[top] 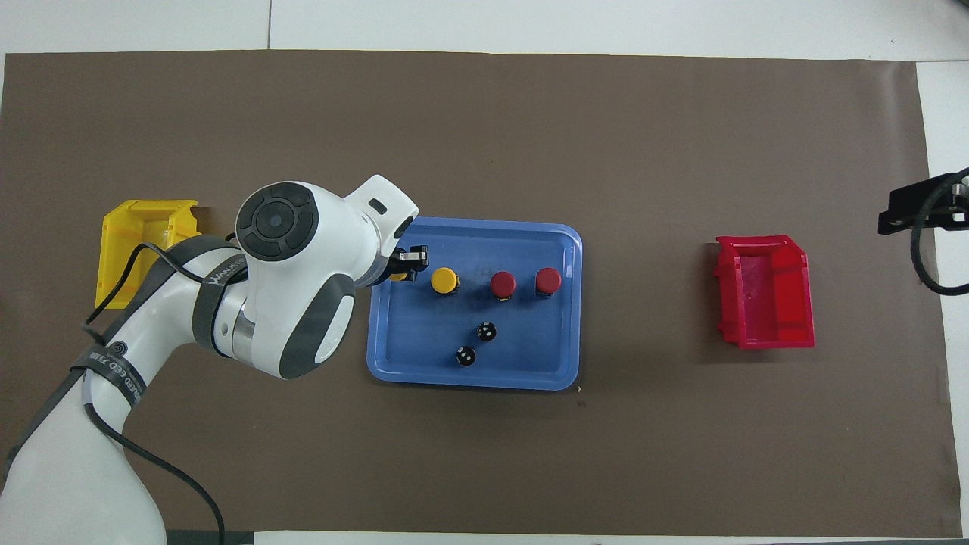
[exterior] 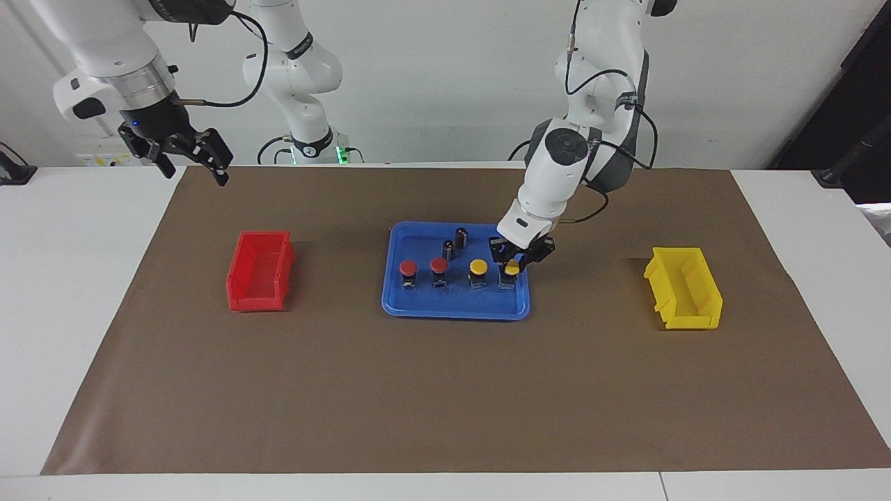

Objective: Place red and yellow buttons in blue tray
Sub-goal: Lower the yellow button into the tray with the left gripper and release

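Left end effector [exterior: 513,266]: clenched on a yellow-capped button [exterior: 511,268] standing in the blue tray [exterior: 418,309], at the tray's end toward the left arm.
Right end effector [exterior: 195,158]: released, fingers spread, raised over the bench corner by the right arm's base; arm moving.
Blue tray contents: second yellow button [exterior: 478,266], two red buttons [exterior: 408,268] in one row; two dark cylinders [exterior: 461,236] nearer the robots.
Writing: arm band lettering, not readable.
Surface: white bench [exterior: 69,278] under brown mat [exterior: 445,390]; red bin [exterior: 259,271] and yellow bin [exterior: 683,287] at either end; white wall.
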Controlling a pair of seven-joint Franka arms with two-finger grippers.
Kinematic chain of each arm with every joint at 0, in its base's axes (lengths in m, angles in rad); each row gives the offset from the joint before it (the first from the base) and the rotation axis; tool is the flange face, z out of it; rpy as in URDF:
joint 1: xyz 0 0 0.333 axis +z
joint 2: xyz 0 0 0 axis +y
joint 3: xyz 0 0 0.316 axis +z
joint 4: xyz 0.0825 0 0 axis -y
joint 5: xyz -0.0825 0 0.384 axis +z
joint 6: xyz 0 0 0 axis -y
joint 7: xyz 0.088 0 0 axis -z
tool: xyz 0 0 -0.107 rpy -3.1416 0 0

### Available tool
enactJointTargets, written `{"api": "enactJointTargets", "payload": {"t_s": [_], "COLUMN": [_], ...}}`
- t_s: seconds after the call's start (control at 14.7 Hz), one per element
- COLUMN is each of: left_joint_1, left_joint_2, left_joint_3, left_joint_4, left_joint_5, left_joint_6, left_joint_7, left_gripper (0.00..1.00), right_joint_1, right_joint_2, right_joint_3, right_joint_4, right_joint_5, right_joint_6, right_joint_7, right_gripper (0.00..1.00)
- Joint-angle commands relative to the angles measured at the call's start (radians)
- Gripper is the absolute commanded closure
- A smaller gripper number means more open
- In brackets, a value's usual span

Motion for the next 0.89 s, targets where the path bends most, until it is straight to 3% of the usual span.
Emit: {"api": "enactJointTargets", "payload": {"t_s": [0.0,0.2,0.34,0.55,0.82], "left_joint_1": [-0.017,-0.019,-0.022,-0.022,-0.005], "left_joint_2": [-0.009,-0.015,-0.016,-0.013,-0.013], "left_joint_3": [0.017,0.017,0.017,0.019,0.028], "left_joint_4": [-0.028,-0.059,-0.059,-0.037,0.071], "left_joint_5": [-0.016,-0.016,-0.018,-0.016,0.013], "left_joint_6": [0.033,0.045,0.048,0.030,-0.146], "left_joint_7": [-0.001,0.004,0.002,-0.016,-0.021], "left_gripper": [0.97,0.96,0.94,0.44,0.09], "right_joint_1": [-0.017,-0.032,-0.035,-0.029,-0.034], "right_joint_2": [0.003,-0.054,-0.043,-0.019,-0.023], "right_joint_3": [0.010,0.008,-0.012,-0.032,-0.041], "right_joint_4": [0.007,-0.073,-0.050,-0.015,-0.025], "right_joint_5": [-0.013,-0.013,-0.009,-0.010,-0.003], "right_joint_6": [-0.062,-0.050,-0.030,-0.053,-0.016], "right_joint_7": [-0.059,-0.062,-0.072,-0.083,-0.095], "right_gripper": [0.00,0.00,0.00,0.00,0.00]}}
